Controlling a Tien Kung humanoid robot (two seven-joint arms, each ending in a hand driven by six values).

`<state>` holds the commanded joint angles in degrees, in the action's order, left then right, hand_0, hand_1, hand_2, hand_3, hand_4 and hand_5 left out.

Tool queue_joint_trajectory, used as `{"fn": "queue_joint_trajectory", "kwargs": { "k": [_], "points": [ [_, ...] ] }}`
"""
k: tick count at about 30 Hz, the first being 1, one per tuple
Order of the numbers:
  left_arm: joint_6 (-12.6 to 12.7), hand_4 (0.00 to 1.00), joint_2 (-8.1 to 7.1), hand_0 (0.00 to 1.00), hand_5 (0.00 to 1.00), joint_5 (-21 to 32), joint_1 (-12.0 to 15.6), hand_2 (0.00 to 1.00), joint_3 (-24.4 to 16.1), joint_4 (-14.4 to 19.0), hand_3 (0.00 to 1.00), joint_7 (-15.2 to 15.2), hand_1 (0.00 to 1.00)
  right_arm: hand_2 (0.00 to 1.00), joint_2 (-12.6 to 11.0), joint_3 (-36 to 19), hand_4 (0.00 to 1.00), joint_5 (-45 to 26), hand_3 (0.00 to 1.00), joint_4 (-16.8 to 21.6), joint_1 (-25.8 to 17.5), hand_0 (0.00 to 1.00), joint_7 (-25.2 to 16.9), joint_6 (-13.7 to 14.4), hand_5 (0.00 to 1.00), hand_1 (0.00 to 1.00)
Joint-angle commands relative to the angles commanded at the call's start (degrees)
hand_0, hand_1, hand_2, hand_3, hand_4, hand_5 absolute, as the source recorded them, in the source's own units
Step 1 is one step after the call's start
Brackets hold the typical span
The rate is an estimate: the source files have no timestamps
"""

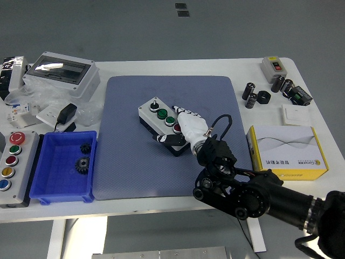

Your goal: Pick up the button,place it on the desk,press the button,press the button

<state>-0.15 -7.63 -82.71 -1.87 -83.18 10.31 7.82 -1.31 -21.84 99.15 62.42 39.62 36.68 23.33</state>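
Button box (pixel 161 121) mid-mat, rigid, boxy, probably light; grip by long sides. Right hand (pixel 186 125) over red button (pixel 177 128), fingers spread apart, holding nothing.

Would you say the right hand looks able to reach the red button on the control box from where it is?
Probably yes: the right hand already lies over the control box, beside the red button, with nothing between.

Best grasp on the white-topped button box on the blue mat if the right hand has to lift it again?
Grip the white-topped button box across its two long black sides, coming from above. It lies flat and skewed on the blue mat, buttons up, so the sides are free. The right hand already sits over its near end.
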Motion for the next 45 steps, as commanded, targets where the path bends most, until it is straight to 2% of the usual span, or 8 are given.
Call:
{"fn": "queue_joint_trajectory", "kwargs": {
  "k": [1, 2, 7, 8, 20, 31, 32, 45],
  "points": [
    [-0.07, 0.675, 0.01, 0.627, 0.18, -0.04, -0.03, 0.542, -0.01, 0.0, 0.586, -0.16, 0.589, 0.998, 0.04, 0.13, 0.998, -0.19, 0.998, -0.14, 0.05, 0.941, 0.1, -0.22, 0.581, 0.998],
    [-0.12, 0.671, 0.01, 0.626, 0.171, -0.05, -0.06, 0.543, 0.01, 0.0, 0.585, -0.28, 0.59, 0.998, 0.07, 0.21, 0.998, -0.3, 0.998, -0.23, 0.08, 0.659, 0.17, -0.38, 0.579, 0.932],
    [-0.36, 0.671, 0.02, 0.626, 0.171, -0.18, -0.2, 0.543, -0.04, 0.0, 0.585, -0.93, 0.59, 0.998, 0.19, 0.72, 0.998, -0.53, 0.998, -0.65, 0.37, 0.659, 0.3, -1.11, 0.579, 0.932],
    [-0.39, 0.671, 0.01, 0.623, 0.17, -0.18, -0.21, 0.543, -0.05, 0.0, 0.585, -1.06, 0.59, 0.927, 0.21, 0.8, 0.998, -0.44, 0.998, -0.72, 0.42, 0.388, 0.3, -1.2, 0.531, 0.813],
    [-0.5, 0.655, -0.13, 0.622, 0.138, -0.14, -0.37, 0.547, 0.03, 0.0, 0.589, -2.06, 0.591, 0.947, 0.3, 2.09, 0.979, 1.74, 0.998, -1.17, 0.75, 0.526, 0.3, -0.59, 0.412, 0.901],
    [-0.52, 0.654, -0.2, 0.621, 0.127, 0.39, -0.37, 0.547, 0.51, 0.0, 0.592, -2.57, 0.593, 0.929, 0.35, 3.44, 0.911, 5.7, 0.998, -1.59, 0.9, 0.423, 0.3, -0.49, 0.304, 0.857],
    [-0.54, 0.661, -0.21, 0.621, 0.124, 0.42, -0.38, 0.55, 0.53, 0.0, 0.594, -2.6, 0.595, 0.841, 0.35, 3.61, 0.735, 5.87, 0.998, -1.67, 0.91, 0.283, 0.3, -0.59, 0.107, 0.724],
    [-0.58, 0.672, -0.25, 0.619, 0.129, 1.03, -0.3, 0.554, 1.22, 0.0, 0.597, -2.95, 0.598, 0.74, 0.35, 4.47, 0.475, 8.92, 0.998, -2.22, 0.94, 0.14, 0.3, -1.23, 0.002, 0.477]
  ]
}}
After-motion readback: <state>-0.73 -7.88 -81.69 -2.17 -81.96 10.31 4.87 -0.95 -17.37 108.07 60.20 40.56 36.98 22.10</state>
